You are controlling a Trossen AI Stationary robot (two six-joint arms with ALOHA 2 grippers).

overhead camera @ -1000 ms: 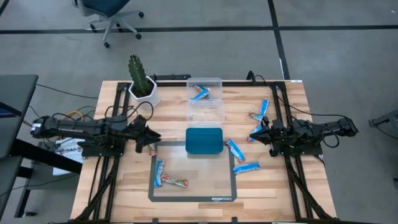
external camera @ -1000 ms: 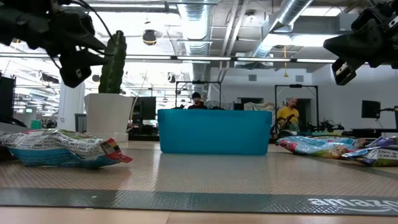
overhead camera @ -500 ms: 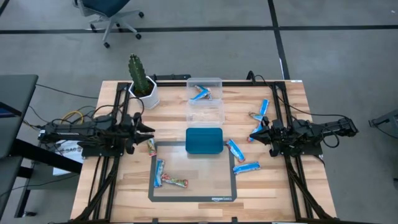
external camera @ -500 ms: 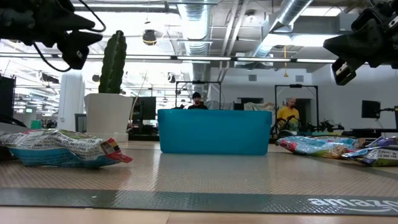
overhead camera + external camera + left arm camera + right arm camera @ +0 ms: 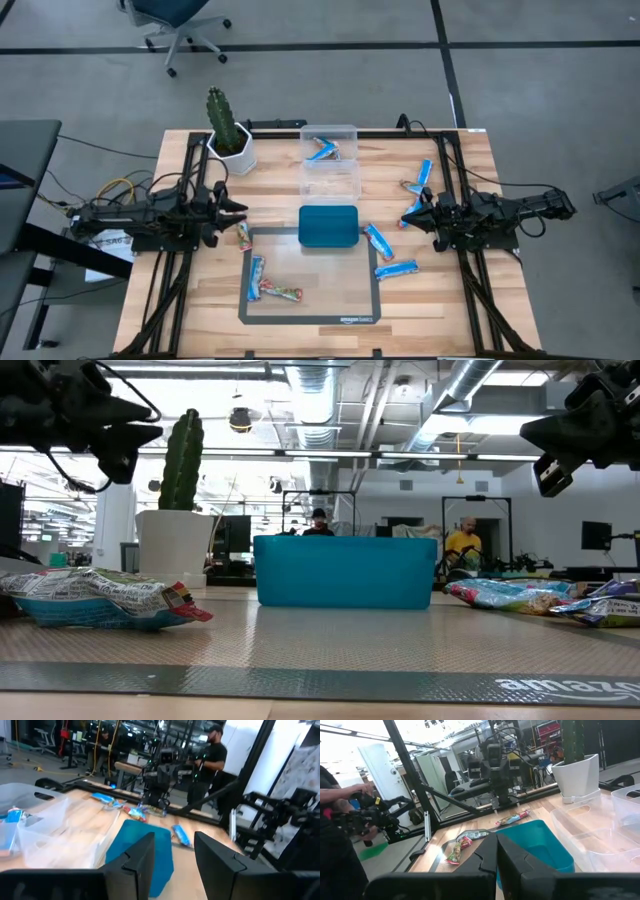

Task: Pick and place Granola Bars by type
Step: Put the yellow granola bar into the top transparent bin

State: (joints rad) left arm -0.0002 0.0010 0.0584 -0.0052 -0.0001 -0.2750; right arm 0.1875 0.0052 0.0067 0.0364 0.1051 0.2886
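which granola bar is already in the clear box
The blue bar in the far compartment of the clear box. It is the only bar inside; every other bar lies loose on the table or mat.

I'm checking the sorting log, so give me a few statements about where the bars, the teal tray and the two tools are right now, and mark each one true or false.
1. The teal tray holds several bars. False: it shows no bars inside.
2. A blue bar lies in the clear plastic box. True.
3. The left tool is open and holds nothing. True: its fingers stand apart in the left wrist view.
4. The right tool is gripping a bar. False: it is shut and empty.
5. A multicoloured bar lies on the mat near a blue one. True.
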